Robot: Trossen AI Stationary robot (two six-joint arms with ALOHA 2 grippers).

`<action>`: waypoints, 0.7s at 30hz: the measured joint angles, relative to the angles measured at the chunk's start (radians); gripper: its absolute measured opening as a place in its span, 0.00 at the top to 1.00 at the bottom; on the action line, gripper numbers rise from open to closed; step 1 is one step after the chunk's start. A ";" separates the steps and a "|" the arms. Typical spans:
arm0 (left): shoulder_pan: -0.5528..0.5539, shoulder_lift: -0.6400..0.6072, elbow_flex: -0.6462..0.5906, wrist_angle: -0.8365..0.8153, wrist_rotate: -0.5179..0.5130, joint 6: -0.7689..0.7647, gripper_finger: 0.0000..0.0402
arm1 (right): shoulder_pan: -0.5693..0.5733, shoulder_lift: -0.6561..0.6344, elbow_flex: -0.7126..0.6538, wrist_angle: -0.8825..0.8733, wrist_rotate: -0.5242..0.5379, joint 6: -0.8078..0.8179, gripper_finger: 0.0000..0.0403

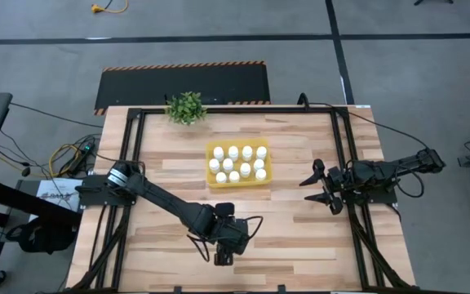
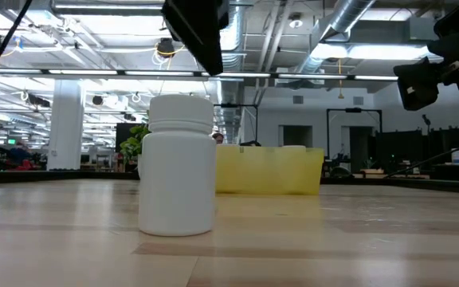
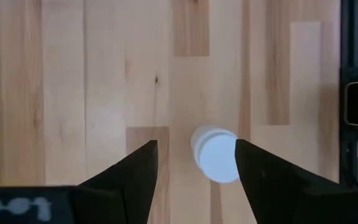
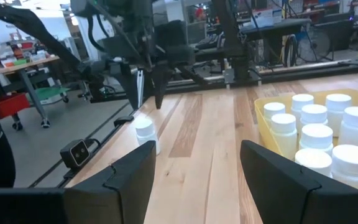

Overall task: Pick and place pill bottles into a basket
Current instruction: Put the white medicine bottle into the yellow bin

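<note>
Left gripper (image 3: 196, 168), open, hovers above the lone upright pill bottle (image 3: 217, 155).

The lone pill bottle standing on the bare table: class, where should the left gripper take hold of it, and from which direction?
Grip the lone pill bottle across its round body just under the cap, coming straight down from above. It stands upright on the table, and the open left gripper hangs right above it, fingers either side.

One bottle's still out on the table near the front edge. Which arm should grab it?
Left. Its end effector hangs open right above the loose bottle, fingers either side. The right end effector waits beyond the yellow basket, far from it.
</note>
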 joint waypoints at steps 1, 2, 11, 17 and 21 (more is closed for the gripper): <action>0.001 0.000 0.000 0.004 0.009 0.002 0.49 | 0.000 0.000 0.000 0.000 0.000 0.000 0.44; 0.002 0.000 0.000 0.013 0.010 0.002 0.49 | 0.000 -0.001 0.000 0.001 0.000 0.000 0.44; -0.014 -0.001 0.000 0.022 0.034 -0.034 0.45 | 0.000 0.003 0.000 0.000 0.000 0.000 0.44; -0.038 -0.002 -0.014 0.029 0.006 -0.069 0.45 | 0.000 0.003 0.000 0.000 0.000 0.000 0.44; -0.045 -0.002 -0.031 0.033 0.003 -0.091 0.45 | 0.000 0.003 0.000 0.000 0.000 0.000 0.44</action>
